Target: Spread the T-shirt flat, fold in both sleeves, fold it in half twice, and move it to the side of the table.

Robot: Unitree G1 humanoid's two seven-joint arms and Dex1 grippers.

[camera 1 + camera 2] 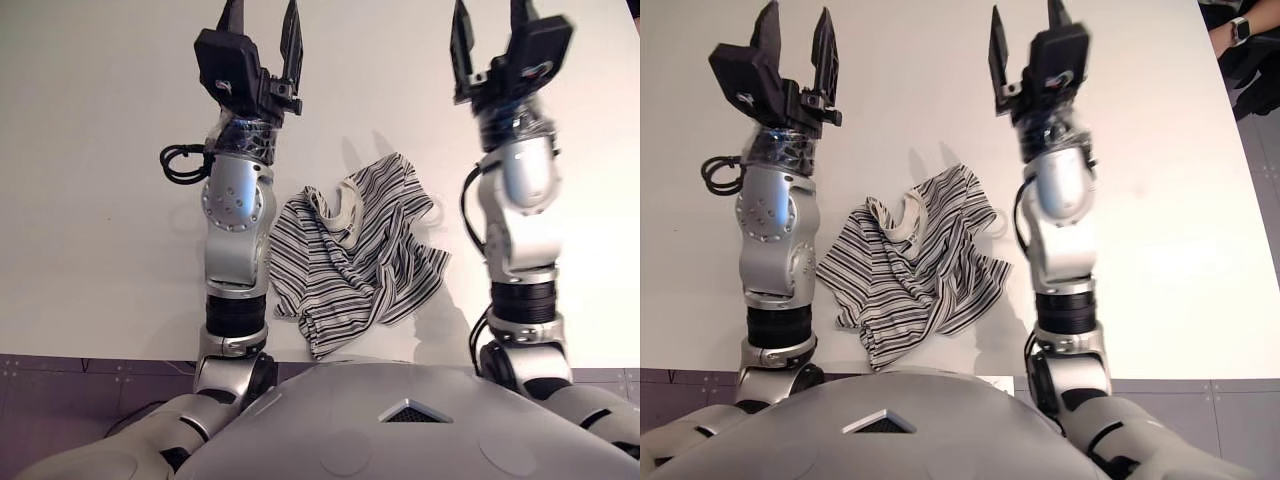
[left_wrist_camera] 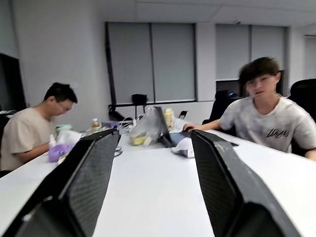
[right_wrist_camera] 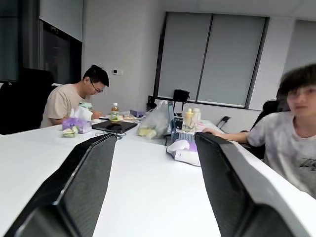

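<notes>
A black-and-white striped T-shirt (image 1: 355, 250) lies crumpled in a heap on the white table (image 1: 100, 150), near its front edge and between my two arms. Its pale neckline faces up. My left gripper (image 1: 262, 25) is raised above the table to the left of the shirt, open, with nothing between its fingers (image 2: 86, 182). On the other side of the shirt, my right gripper (image 1: 492, 25) is raised just as high, open and holding nothing. Neither gripper touches the cloth.
White tabletop spreads wide on both sides and beyond the shirt (image 1: 910, 260). The table's front edge (image 1: 100, 356) runs close under the shirt. Bags, bottles and a laptop (image 3: 113, 126) stand at the far end of the table.
</notes>
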